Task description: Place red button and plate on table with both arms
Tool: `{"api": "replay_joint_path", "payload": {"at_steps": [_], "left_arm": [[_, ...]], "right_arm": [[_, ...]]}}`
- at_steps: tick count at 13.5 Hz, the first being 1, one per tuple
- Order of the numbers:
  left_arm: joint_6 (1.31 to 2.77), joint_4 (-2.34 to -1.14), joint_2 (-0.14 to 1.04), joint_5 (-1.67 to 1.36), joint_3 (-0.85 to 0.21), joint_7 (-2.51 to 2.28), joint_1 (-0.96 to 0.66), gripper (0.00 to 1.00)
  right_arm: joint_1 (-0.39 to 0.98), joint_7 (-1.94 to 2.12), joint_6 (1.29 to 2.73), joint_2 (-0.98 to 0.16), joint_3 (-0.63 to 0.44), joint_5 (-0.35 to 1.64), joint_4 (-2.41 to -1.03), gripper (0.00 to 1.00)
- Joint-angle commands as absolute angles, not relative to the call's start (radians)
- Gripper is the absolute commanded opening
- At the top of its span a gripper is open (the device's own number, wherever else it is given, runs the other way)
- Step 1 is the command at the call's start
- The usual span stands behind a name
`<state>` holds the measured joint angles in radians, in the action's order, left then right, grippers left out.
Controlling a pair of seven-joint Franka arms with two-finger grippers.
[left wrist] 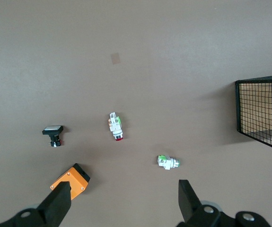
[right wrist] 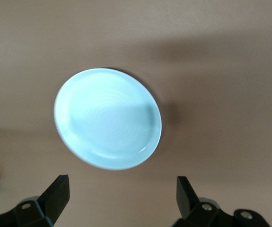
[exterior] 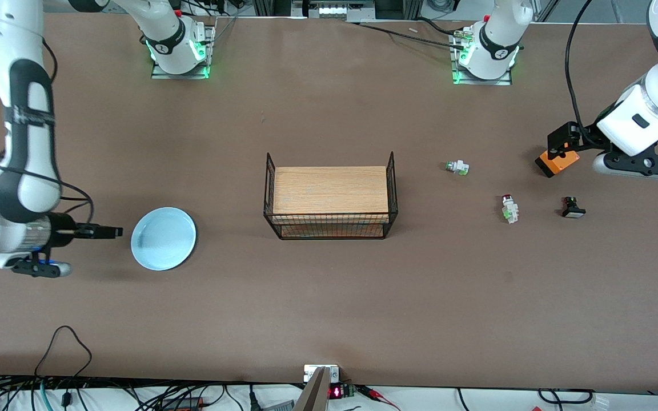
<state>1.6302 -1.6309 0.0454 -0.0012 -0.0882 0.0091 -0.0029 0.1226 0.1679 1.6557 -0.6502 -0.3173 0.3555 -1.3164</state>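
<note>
A high camera faces both arm bases across the whole bench (exterior: 329, 297). The left wrist camera looks down from well above at the red button (left wrist: 116, 126), the right wrist camera at the plate (right wrist: 108, 118); the front view shows both.

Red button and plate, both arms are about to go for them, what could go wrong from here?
1. The red button is tiny and lies between a green-ended white switch and a black button; the open left pincer could take the wrong one.
2. The plate lies flat and shallow; the open right pincer, still well above the table, may slip off the glossy edge.
</note>
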Motion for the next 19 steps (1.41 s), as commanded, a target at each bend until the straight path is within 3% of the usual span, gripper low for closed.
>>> {"api": "replay_joint_path", "payload": {"at_steps": [1, 5, 12, 16, 19], "left_arm": [[1.603, -1.594, 0.060, -0.003, -0.089, 0.029, -0.008, 1.00], [1.605, -1.586, 0.060, -0.003, -0.092, 0.029, -0.012, 1.00], [1.603, -1.586, 0.060, -0.003, -0.092, 0.031, -0.011, 1.00], [1.603, -1.586, 0.058, -0.003, -0.092, 0.031, -0.011, 1.00], [1.603, -1.586, 0.060, -0.003, -0.092, 0.031, -0.011, 1.00]], "right_arm": [[0.132, 0.206, 1.580, -0.640, -0.314, 0.330, -1.269, 1.00], [0.155, 0.215, 1.413, -0.627, -0.316, 0.252, -1.056, 1.00], [0.222, 0.236, 1.344, -0.517, -0.321, 0.138, -1.012, 1.00], [0.235, 0.230, 1.354, -0.346, -0.282, 0.046, -1.132, 1.00], [0.132, 0.224, 1.431, -0.215, -0.149, 0.006, -1.294, 1.00]]}}
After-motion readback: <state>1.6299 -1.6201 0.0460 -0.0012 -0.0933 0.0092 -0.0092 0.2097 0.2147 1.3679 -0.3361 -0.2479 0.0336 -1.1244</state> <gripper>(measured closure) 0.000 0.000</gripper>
